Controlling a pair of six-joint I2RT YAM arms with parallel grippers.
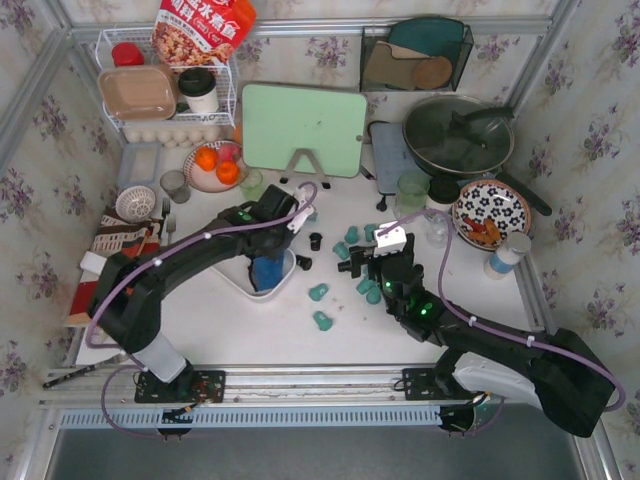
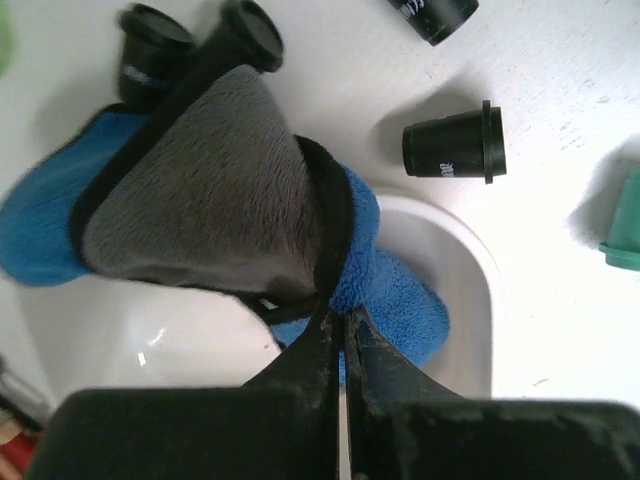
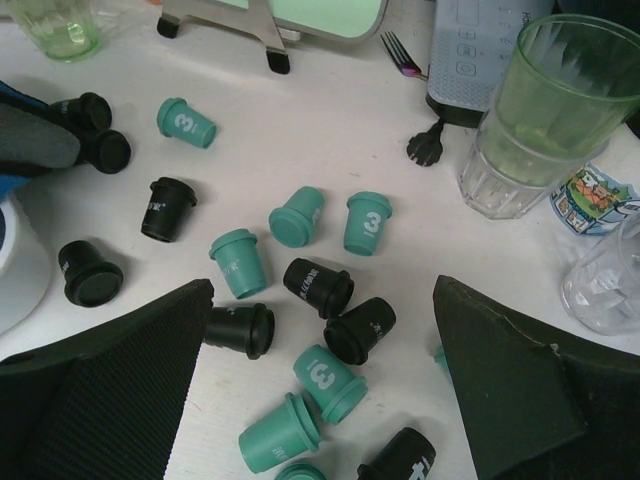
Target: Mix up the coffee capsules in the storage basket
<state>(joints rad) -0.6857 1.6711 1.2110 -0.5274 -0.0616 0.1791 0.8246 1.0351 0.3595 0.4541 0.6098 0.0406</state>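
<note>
Teal and black coffee capsules (image 3: 240, 262) lie loose on the white worktop (image 3: 330, 140) just ahead of the right hand (image 3: 322, 295), which gapes wide and empty. Most rest on their sides, axes every way. To its left, the storage basket (image 2: 470, 290) sits under the left hand (image 2: 340, 335), which is closed at the hem of a blue-grey cloth (image 2: 200, 200); whether it grips the cloth is unclear.

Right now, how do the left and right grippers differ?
Left gripper is shut; right gripper is wide open. The left one sits over the storage basket, tips at the edge of a grey-and-blue cloth lying in it; the right one hangs over loose coffee capsules on the table. Shared: both are black and two-fingered, and neither holds a capsule.
</note>
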